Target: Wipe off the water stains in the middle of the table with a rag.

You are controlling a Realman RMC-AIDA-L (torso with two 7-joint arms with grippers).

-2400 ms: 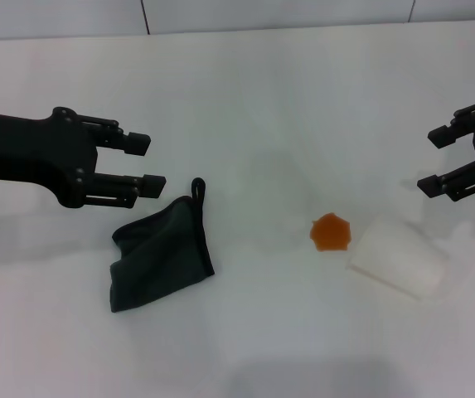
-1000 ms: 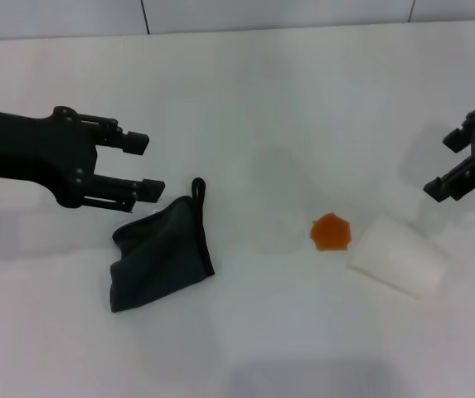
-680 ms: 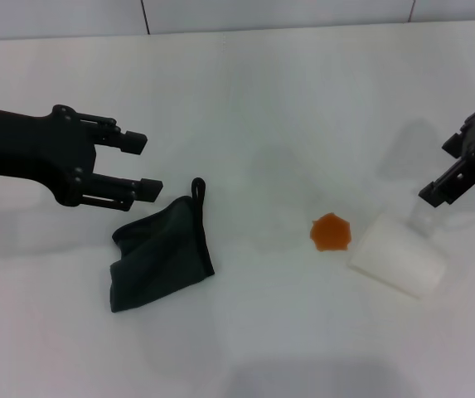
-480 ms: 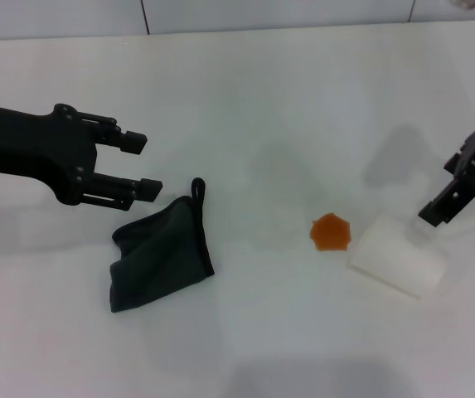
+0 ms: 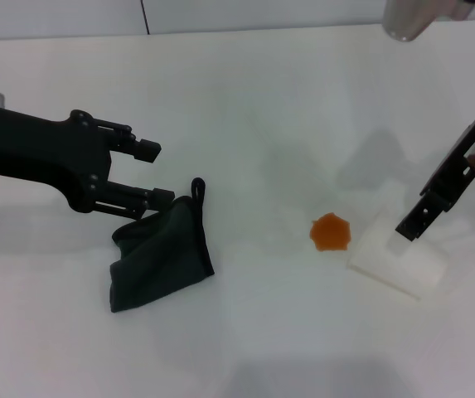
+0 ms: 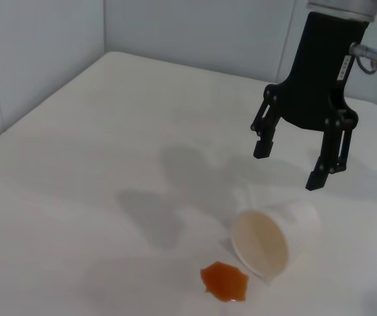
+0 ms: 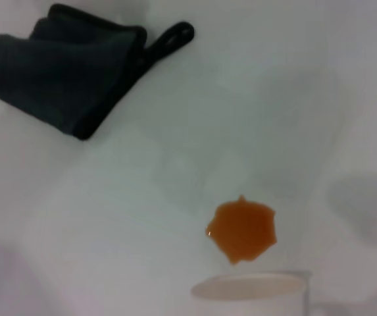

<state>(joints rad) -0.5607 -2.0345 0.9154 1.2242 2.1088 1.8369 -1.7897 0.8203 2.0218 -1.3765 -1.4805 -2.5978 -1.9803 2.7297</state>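
Right pincer (image 6: 296,168) descended over cup (image 6: 270,237), spread in left wrist view

Object: white paper cup (image 5: 399,259)
Orientation: lying on its side, mouth open
Contents: interior appears empty
Support: resting on the bench (image 5: 287,99)
Location: right portion of the bench, away from its edges
Background: grey wall panels (image 5: 262,12) behind far edge

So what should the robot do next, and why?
Probably lower the left gripper onto the rag and close on it. Its jaws are open and sit right at the rag's top edge, while the orange water stains lie unwiped beside the tipped paper cup, where the open right gripper hovers.
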